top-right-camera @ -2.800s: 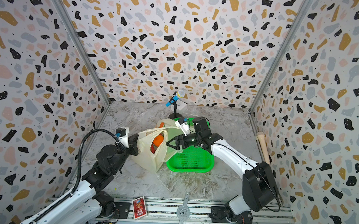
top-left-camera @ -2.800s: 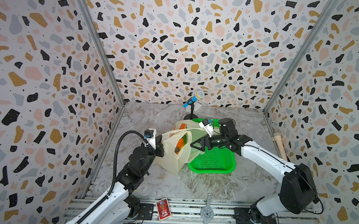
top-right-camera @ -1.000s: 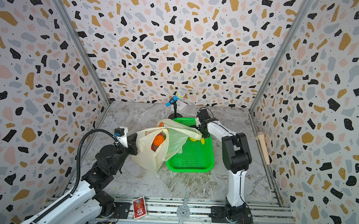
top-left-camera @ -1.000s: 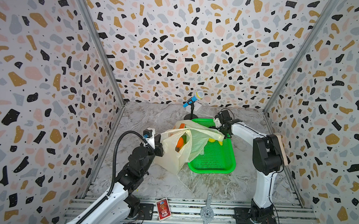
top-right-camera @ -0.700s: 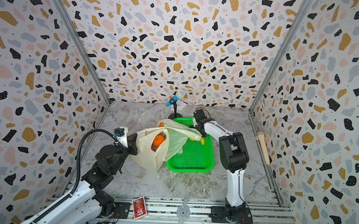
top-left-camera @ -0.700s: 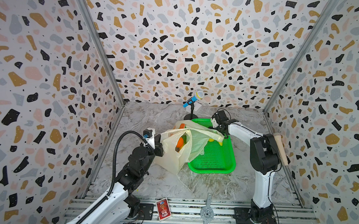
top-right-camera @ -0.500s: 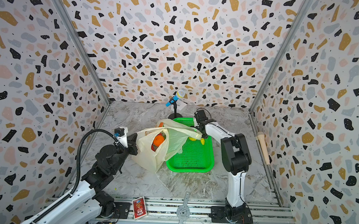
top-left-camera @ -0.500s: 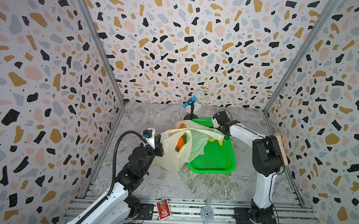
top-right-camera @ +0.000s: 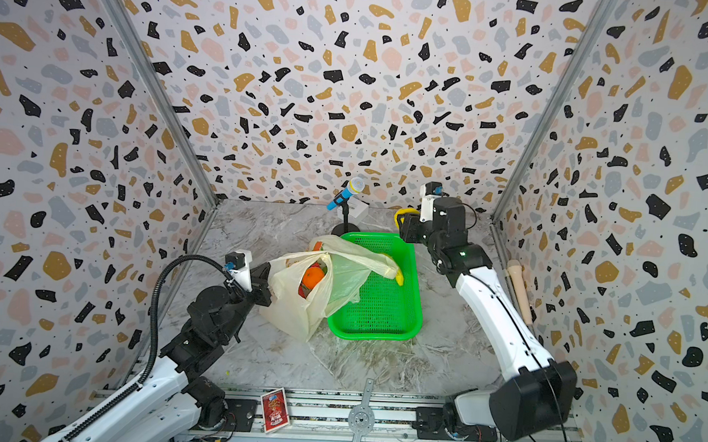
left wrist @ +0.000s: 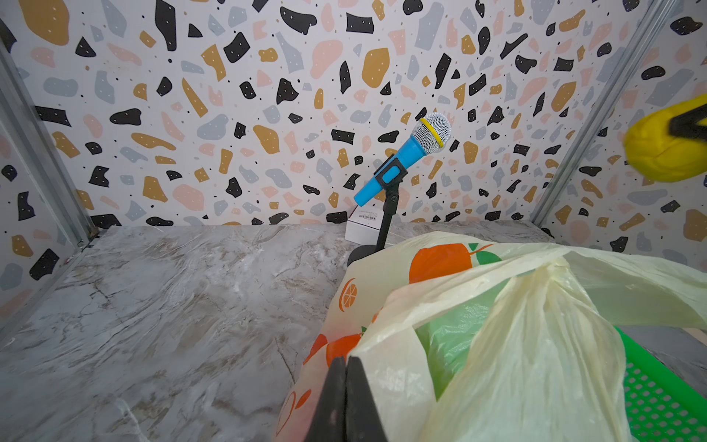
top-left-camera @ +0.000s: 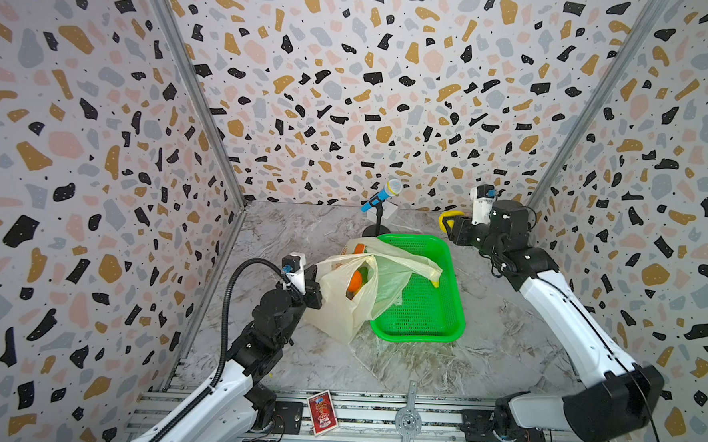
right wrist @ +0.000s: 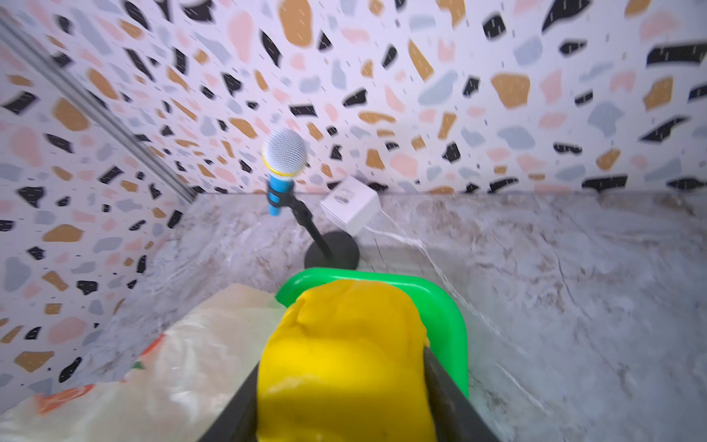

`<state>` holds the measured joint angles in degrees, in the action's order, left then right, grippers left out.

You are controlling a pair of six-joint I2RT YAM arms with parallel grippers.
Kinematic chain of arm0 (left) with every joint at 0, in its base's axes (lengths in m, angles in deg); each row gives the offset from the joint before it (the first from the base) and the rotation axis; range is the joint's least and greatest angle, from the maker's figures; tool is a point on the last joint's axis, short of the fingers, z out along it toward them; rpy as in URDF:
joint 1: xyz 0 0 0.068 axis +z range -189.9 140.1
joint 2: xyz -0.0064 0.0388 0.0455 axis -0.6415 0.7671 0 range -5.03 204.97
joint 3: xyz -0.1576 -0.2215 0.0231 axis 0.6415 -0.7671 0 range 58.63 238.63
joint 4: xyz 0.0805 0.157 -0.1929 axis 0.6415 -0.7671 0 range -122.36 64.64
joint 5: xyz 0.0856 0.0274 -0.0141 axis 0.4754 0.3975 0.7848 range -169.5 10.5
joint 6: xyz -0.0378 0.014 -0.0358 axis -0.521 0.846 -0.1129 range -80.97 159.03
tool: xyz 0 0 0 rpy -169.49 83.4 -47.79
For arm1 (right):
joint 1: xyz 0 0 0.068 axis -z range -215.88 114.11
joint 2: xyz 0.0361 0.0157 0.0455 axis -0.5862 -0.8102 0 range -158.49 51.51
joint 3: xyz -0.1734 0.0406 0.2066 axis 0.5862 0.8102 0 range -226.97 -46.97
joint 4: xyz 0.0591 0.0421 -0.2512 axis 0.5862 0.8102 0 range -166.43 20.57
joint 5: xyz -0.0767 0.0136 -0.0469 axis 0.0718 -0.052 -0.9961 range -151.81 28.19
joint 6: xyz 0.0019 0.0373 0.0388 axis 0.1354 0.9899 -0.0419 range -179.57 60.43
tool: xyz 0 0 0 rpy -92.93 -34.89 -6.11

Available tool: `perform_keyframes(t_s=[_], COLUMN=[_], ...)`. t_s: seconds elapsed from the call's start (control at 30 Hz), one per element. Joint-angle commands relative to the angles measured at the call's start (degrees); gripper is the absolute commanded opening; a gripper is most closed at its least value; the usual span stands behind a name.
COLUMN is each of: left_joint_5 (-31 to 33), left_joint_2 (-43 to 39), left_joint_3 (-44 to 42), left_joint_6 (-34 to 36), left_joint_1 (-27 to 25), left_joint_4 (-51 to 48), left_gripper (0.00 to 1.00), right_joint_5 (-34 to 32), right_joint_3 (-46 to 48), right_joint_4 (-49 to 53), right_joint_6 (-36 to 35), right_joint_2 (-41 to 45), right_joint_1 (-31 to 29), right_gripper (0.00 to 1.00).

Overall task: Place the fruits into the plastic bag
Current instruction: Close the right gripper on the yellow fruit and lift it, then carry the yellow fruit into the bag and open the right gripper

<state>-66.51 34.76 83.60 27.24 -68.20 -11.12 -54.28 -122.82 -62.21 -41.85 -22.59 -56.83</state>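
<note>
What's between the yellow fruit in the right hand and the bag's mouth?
Nothing solid. The yellow fruit hangs in the right hand near the green basket's far corner; only the plastic bag's loose flap, draped over the basket, lies between it and the mouth the left hand pinches open.

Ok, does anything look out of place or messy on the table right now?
The plastic bag slumps over the rim of the green basket. Its loose flap lies across the basket and half covers a yellow fruit tip there, which could hamper picking it. Nothing looks spilled or damaged.
</note>
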Motion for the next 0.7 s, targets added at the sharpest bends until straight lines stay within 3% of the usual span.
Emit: perform_keyframes(t_s=[0.0,0.13,0.23,0.37,0.67], left_joint_5=[0.32,0.19,-0.05,0.01,-0.23], left_joint_2=[-0.47,-0.23,-0.14,-0.02,-0.33], left_joint_3=[-0.33,-0.25,0.05,0.43,0.99], left_joint_6=[-0.45,-0.46,-0.56,-0.52,0.18], left_joint_1=[0.26,0.25,0.26,0.26,0.25], left_joint_4=[2.63,2.62,2.56,2.15,1.41], left_gripper=[0.0,0.0,0.0,0.0,0.0], right_joint_5=[4.83,13.7,15.42,13.9,4.14], right_joint_3=[1.4,3.11,6.0,7.54,7.5], right_joint_4=[-2.94,-0.45,-0.02,0.91,1.5], right_joint_6=[-3.75,-5.56,-5.6,-5.69,-3.84], right_joint_2=[3.21,2.12,0.71,-2.08,-7.57], right_joint_1=[-3.21,-8.66,-13.6,-18.43,-18.48], right_gripper=[0.39,0.39,0.39,0.39,0.4])
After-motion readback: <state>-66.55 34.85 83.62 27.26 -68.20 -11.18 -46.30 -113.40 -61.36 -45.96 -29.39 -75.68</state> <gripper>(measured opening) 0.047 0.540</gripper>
